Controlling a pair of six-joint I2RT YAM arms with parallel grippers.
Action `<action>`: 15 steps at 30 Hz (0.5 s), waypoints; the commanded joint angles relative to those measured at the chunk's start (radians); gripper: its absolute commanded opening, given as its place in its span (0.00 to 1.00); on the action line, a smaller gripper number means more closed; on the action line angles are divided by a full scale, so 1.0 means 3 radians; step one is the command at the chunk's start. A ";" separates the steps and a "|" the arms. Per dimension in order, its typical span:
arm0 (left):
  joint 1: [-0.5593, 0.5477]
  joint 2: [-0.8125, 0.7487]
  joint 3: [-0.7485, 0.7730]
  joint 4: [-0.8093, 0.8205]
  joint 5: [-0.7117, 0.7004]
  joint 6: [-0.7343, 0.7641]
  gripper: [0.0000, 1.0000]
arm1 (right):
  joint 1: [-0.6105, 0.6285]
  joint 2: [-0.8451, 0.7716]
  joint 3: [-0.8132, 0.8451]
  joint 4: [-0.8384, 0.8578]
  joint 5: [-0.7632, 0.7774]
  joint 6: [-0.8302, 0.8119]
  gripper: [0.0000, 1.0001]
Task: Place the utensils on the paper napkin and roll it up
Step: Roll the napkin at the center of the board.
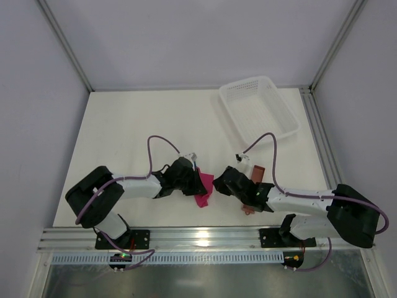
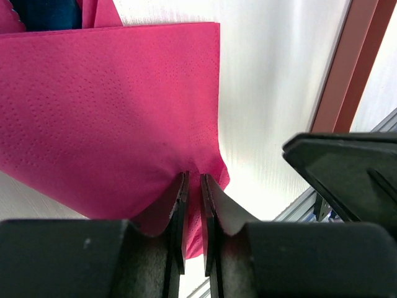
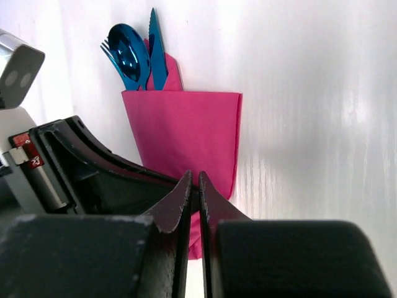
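Note:
The magenta paper napkin [image 1: 203, 191] lies folded between the two arms, near the table's front edge. It also shows in the left wrist view [image 2: 105, 112] and the right wrist view [image 3: 186, 133]. The blue utensils [image 3: 139, 56], a spoon, a fork and a knife, stick out of its far end. My left gripper [image 1: 203, 182] is slightly open at the napkin's near corner [image 2: 193, 181]. My right gripper [image 1: 218, 185] is shut, its tips [image 3: 193, 178] at the napkin's right edge, right beside the left fingers. I cannot tell whether it touches the paper.
A white mesh basket [image 1: 258, 107] stands at the back right. A reddish-brown sleeve [image 1: 256, 173] lies under the right arm and shows as a strip in the left wrist view [image 2: 347, 68]. The metal rail [image 1: 198, 237] runs along the front.

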 commanded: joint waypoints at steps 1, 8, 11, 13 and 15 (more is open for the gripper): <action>-0.0011 -0.0091 0.0006 -0.0069 0.0079 0.0101 0.18 | -0.0092 0.0196 0.0149 0.0295 -0.0211 -0.0415 0.09; -0.0011 -0.0218 -0.0009 -0.0146 0.0141 0.0219 0.20 | -0.0108 0.0805 0.0124 0.0623 -0.0289 -0.0446 0.07; -0.0011 -0.0316 -0.0019 -0.0182 0.0202 0.0260 0.22 | -0.0103 0.0918 0.0098 0.0567 -0.0269 -0.0425 0.06; -0.0011 -0.0377 -0.0050 -0.0192 0.0233 0.0285 0.24 | -0.0103 0.0933 0.0078 0.0536 -0.0263 -0.0385 0.05; -0.0021 -0.0392 -0.0091 -0.0182 0.0263 0.0290 0.24 | -0.0103 0.0923 0.0022 0.0531 -0.0258 -0.0359 0.05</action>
